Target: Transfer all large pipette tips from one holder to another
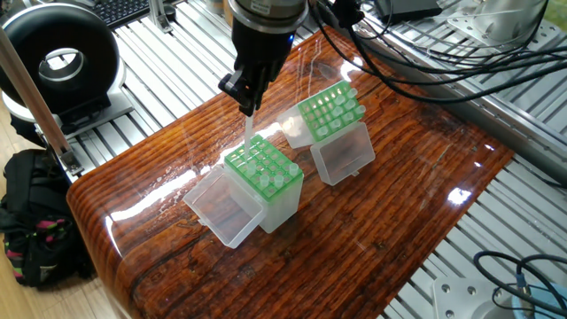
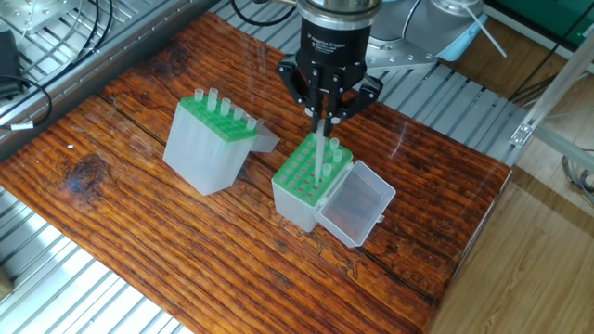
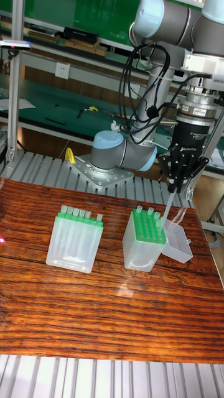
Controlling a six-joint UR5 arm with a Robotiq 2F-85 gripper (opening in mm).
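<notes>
My gripper (image 2: 325,119) (image 1: 247,105) (image 3: 177,186) is shut on one large pipette tip (image 2: 320,156) (image 1: 247,133) (image 3: 169,206), a translucent cone hanging point down. Its lower end meets the green top of the middle holder (image 2: 295,199) (image 1: 276,199) (image 3: 140,249); whether it sits in a hole is unclear. That holder carries a few tips (image 2: 334,148) along one edge, and its clear lid (image 2: 357,206) is folded open. The other holder (image 2: 200,158) (image 1: 341,155) (image 3: 73,245) stands apart, with a row of tips (image 2: 221,104) (image 3: 78,212) in its green grid.
The wooden table (image 2: 139,241) is bounded by slotted aluminium rails (image 2: 56,288). Black cables (image 1: 425,62) hang behind the arm. A black ring light (image 1: 58,62) and a backpack (image 1: 31,221) sit off the table's left side in one fixed view.
</notes>
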